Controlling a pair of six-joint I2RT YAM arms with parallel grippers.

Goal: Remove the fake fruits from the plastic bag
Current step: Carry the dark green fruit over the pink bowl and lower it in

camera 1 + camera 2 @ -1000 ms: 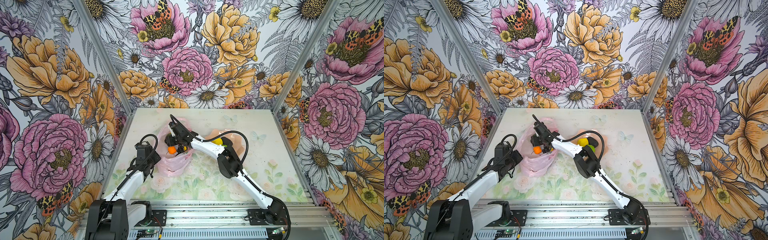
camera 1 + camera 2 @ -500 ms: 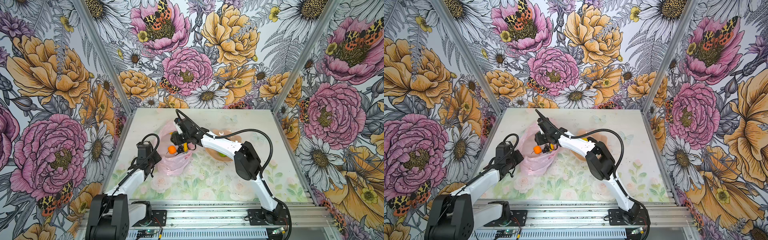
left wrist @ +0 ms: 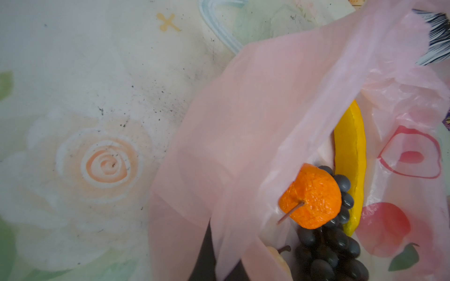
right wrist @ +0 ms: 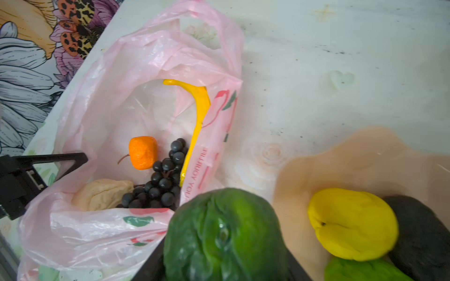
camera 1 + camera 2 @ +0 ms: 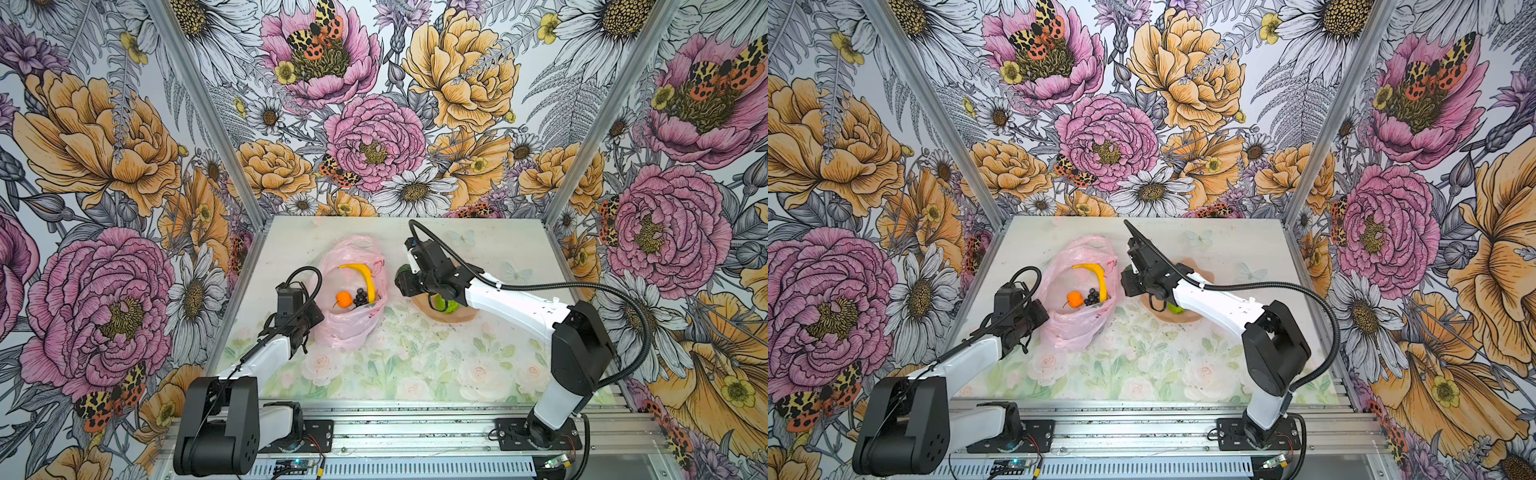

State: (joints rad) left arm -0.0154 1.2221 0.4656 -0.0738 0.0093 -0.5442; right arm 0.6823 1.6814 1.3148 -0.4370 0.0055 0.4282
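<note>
Green fruit (image 4: 224, 233), grasped by right hand (image 5: 404, 282), hangs beside plastic bag (image 5: 345, 332) pinched by left hand (image 5: 311, 323).

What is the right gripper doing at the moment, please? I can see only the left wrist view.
Observer: The right gripper is closed on a green fruit, out of the plastic bag, between it and the bowl.
Operator: Thank you. Is anything in that bowl already?
Observer: Yes, three fruits: a yellow lemon, a lighter green fruit and a dark one.
Operator: And where does the bowl stand?
Observer: On the table, to the right of the bag in both top views and apart from it.
</note>
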